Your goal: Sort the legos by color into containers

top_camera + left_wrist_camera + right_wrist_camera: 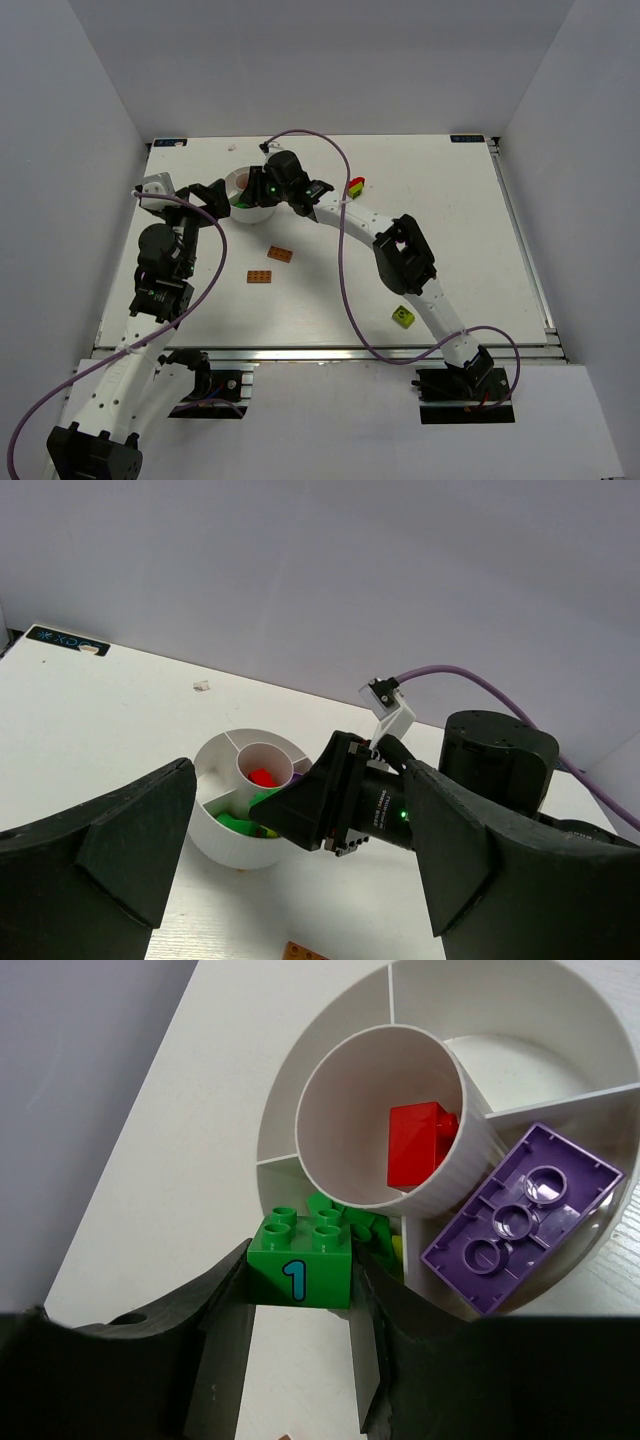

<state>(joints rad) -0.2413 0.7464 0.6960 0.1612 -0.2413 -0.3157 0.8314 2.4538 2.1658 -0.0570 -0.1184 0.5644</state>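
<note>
My right gripper (300,1290) is shut on a green cube (300,1260) marked "1" and holds it over the near rim of the round white dish (560,1000). The dish's centre cup holds a red brick (420,1145); a purple plate (520,1220) lies in one outer compartment and green pieces (350,1225) in another. In the top view the right gripper (262,190) hangs over the dish (240,180). Two orange plates (280,254) (262,277), a lime-green block (403,317) and a red-yellow-green piece (355,185) lie on the table. My left gripper (300,880) is open and empty, near the dish (225,835).
The right arm (400,250) arcs across the table's middle, with a purple cable (345,270) looping over it. White walls close in the table on three sides. A small white scrap (201,686) lies behind the dish.
</note>
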